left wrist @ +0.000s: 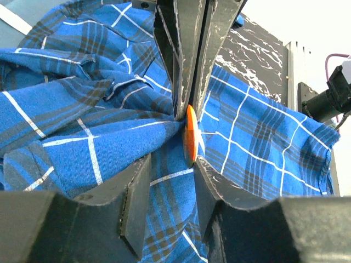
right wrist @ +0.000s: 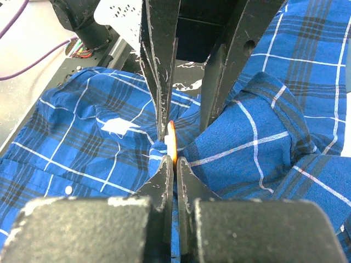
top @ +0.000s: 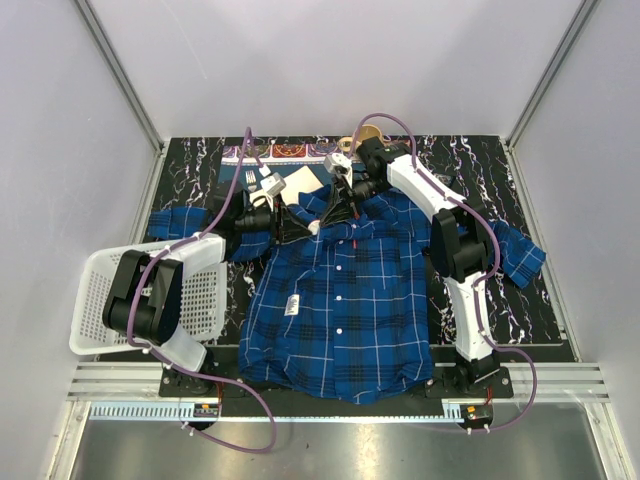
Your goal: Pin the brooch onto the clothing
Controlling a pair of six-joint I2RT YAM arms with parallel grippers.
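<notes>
Brooch (left wrist: pixel 190 136) edge-on against bunched clothing (left wrist: pixel 82 159) near its neck end, clamped by your right gripper (right wrist: pixel 174 161), presumably to drive it in; left gripper (left wrist: pixel 173 161) straddles the brooch, jaws apart, seemingly bracing cloth, contact unclear.

Left arm (top: pixel 160 285) and right arm (top: pixel 462 250): white link shells, black joint housings. Each stands on a black base (top: pixel 480 372) at the near edge. A purple cable (top: pixel 382 116) loops along each arm. There is a small white camera block (top: pixel 270 185) at each wrist.

Wrist views: fingers (left wrist: pixel 134 203) black, flat-sided, tapering. Edges chipped and scratched to pale grey. One round hole (right wrist: pixel 249 45) in a far finger.
</notes>
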